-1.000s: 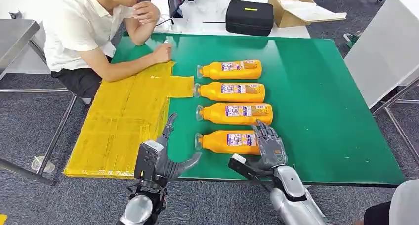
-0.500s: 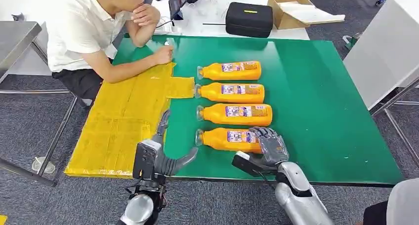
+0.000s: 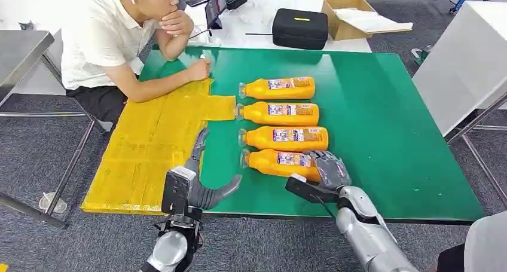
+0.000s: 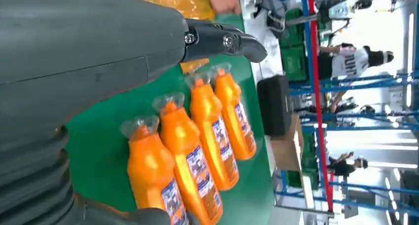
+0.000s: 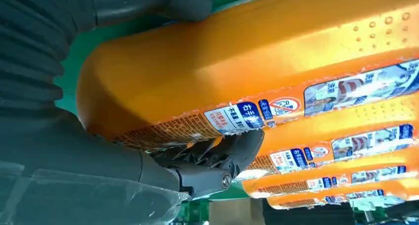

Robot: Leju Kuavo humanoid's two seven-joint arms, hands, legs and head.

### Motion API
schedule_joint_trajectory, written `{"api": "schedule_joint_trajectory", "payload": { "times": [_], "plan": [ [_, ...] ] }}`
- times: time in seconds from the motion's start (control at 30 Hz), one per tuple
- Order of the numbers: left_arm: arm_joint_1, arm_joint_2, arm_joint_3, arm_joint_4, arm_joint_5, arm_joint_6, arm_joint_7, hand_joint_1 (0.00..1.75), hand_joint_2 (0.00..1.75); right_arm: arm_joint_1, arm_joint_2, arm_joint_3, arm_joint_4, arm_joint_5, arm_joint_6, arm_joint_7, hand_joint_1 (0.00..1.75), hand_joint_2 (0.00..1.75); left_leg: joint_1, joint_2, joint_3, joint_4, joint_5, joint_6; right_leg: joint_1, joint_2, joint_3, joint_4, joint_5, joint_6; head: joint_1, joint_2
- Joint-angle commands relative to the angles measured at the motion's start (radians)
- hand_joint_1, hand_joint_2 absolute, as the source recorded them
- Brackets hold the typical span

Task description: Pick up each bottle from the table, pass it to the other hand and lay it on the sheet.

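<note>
The nearest bottle [image 3: 280, 163] lies on its side at the near end of a row of four on the green table [image 3: 388, 140], cap pointing left toward the yellow sheet [image 3: 149, 146], its body slightly skewed against the three bottles behind it [image 3: 281, 112]. The right hand [image 3: 327, 171] is wrapped over its base end; in the right wrist view the fingers [image 5: 217, 158] curl under the labelled side while the thumb presses the opposite wall, so the grip looks closed on the bottle. The left hand [image 3: 197, 185] hovers at the near table edge, just right of the sheet, fingers spread and holding nothing.

The bottle looks full of orange liquid, so probably fairly heavy for its size, with a smooth plastic wall and glossy label that could slip. Held at the base, the cap end may sag. For the pass, the left hand would best take the free middle or neck-side body.

A person [image 3: 113, 45] leans on the table's far left corner.
</note>
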Motion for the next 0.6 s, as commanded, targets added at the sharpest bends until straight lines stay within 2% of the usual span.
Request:
{"api": "schedule_joint_trajectory", "payload": {
  "times": [0.03,0.2,0.23,0.43,0.6],
  "plan": [
    [-0.022,0.004,0.021,0.032,0.124,0.026,-0.078,0.0,1.75,0.169,0.036,-0.1,-0.022,-0.283,0.175,-0.233,1.75,1.75,0.0,-0.005,-0.006,0.0,0.005,0.003,0.0,-0.005,-0.003,-0.002,0.003,-0.001,0.0,0.0],
    [-0.019,0.009,0.023,0.032,0.154,0.027,-0.086,0.0,1.75,0.188,0.036,-0.08,-0.076,-0.298,0.174,-0.233,1.75,1.75,-0.002,0.001,-0.003,-0.001,0.003,0.002,-0.001,0.001,-0.002,-0.001,0.006,0.001,0.0,0.0],
    [-0.019,0.008,0.023,0.032,0.154,0.027,-0.086,0.0,1.75,0.187,0.034,-0.08,-0.076,-0.298,0.174,-0.233,1.75,1.75,-0.002,0.003,-0.001,-0.001,0.001,0.001,-0.001,0.003,0.009,-0.001,0.006,0.001,0.0,0.0],
    [-0.003,-0.006,0.058,0.041,0.263,0.094,-0.139,0.0,1.75,0.214,0.08,-0.111,-0.181,-0.398,0.118,-0.312,1.75,1.75,-0.001,0.008,-0.002,0.0,0.002,0.002,0.0,0.006,0.004,0.0,0.007,0.0,0.0,0.0],
    [-0.001,0.004,0.043,0.123,0.352,0.024,-0.097,0.0,1.75,0.218,0.113,-0.121,-0.237,-0.46,0.074,-0.34,1.75,1.75,-0.002,0.009,-0.01,-0.001,0.004,0.001,-0.001,0.008,-0.002,0.0,0.008,0.0,0.0,0.0]
  ]
}}
